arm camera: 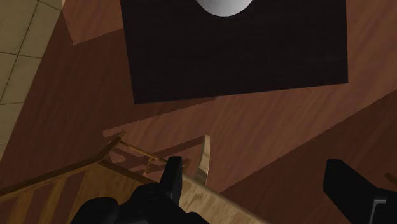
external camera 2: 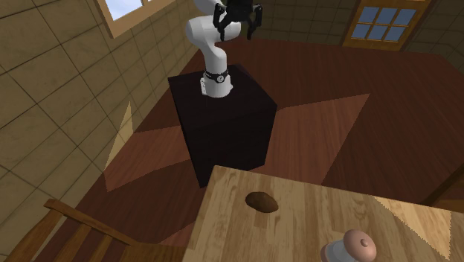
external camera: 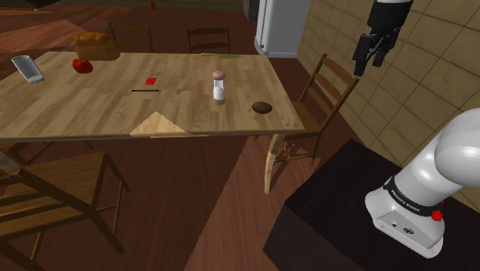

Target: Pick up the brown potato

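Note:
A dark brown potato (external camera: 263,108) lies near the corner of the wooden table (external camera: 115,108), on the shoulder view's right end. The second exterior view shows the potato (external camera 2: 261,201) close to the table's edge (external camera 2: 223,223). My black gripper (external camera: 371,52) hangs high in the air, well to the right of the potato and far above it, over the chair and floor. It is open, and in the wrist view the fingers (arm camera: 172,180) stand wide apart around my gripper's middle (arm camera: 257,184) with nothing between them. In the second exterior view my gripper (external camera 2: 238,16) is up above the stand.
A salt shaker (external camera: 219,86) stands left of the potato. A wooden chair (external camera: 315,115) sits at the table's end, below my gripper. Bread (external camera: 96,46), a red item (external camera: 82,66) and a grey object (external camera: 27,68) lie far left. The dark stand (external camera: 346,223) is lower right.

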`<move>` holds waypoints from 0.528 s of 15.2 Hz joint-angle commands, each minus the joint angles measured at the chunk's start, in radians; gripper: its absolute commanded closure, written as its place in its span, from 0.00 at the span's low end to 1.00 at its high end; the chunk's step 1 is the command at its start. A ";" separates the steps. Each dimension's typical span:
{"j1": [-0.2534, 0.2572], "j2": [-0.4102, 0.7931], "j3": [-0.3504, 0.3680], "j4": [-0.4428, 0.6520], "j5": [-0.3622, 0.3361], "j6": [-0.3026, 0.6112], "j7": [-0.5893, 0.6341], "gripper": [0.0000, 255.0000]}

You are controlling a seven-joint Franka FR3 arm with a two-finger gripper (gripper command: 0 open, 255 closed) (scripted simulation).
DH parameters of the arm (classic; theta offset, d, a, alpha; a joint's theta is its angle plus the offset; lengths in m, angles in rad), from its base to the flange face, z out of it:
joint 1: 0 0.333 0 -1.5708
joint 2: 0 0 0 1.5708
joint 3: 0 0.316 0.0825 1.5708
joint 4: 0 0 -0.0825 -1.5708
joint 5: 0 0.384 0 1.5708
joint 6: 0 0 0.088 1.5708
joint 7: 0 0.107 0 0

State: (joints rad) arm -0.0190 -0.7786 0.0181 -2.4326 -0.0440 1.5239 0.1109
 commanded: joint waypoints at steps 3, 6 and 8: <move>0.000 0.049 -0.016 -0.017 -0.014 0.073 -0.030 0.00; 0.001 0.132 -0.040 -0.032 -0.033 0.181 -0.073 0.00; 0.002 0.193 -0.055 -0.033 -0.044 0.252 -0.101 0.00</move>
State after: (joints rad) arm -0.0178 -0.6221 -0.0293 -2.4594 -0.0824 1.7266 0.0236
